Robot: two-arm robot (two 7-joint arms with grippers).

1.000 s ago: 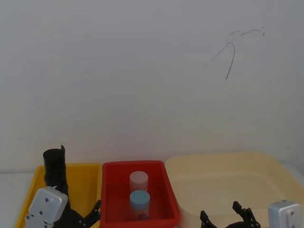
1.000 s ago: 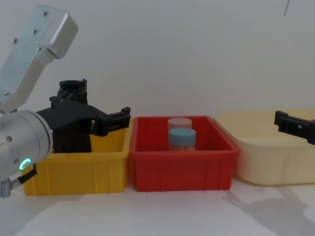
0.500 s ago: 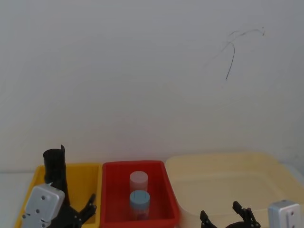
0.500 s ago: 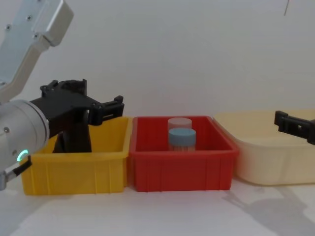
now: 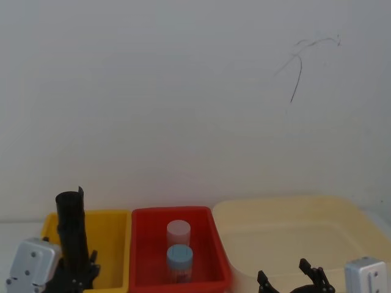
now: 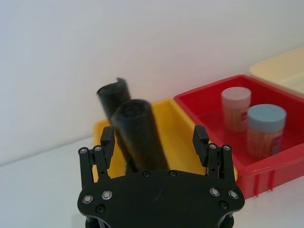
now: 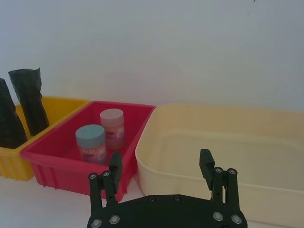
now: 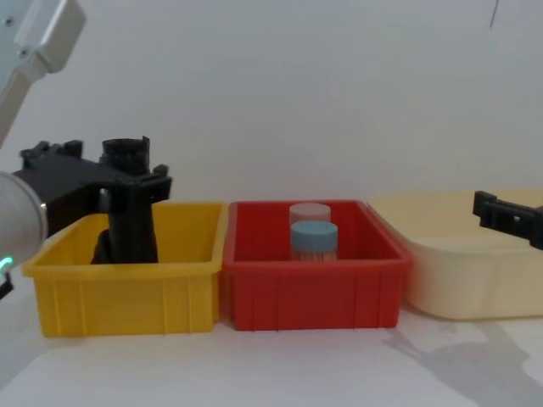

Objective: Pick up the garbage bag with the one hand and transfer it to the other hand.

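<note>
While fingers [image 6: 107, 141] of the left gripper [image 6: 154, 131] gape, the garbage bag [image 6: 137, 128] stands between.

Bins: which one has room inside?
The cream tub, right of the red bin, is bare inside; the right gripper hovers at its near edge. The red bin has floor free beside two jars. The yellow bin is crowded: garbage bag, another black roll, left gripper.

The tall black roll of thin plastic [image 8: 131, 225] looks matt and faintly crinkled. The yellow plastic bin [image 8: 127, 292], red plastic bin [image 8: 310, 297] and cream plastic tub [image 8: 458, 280] are smooth, slightly glossy.
</note>
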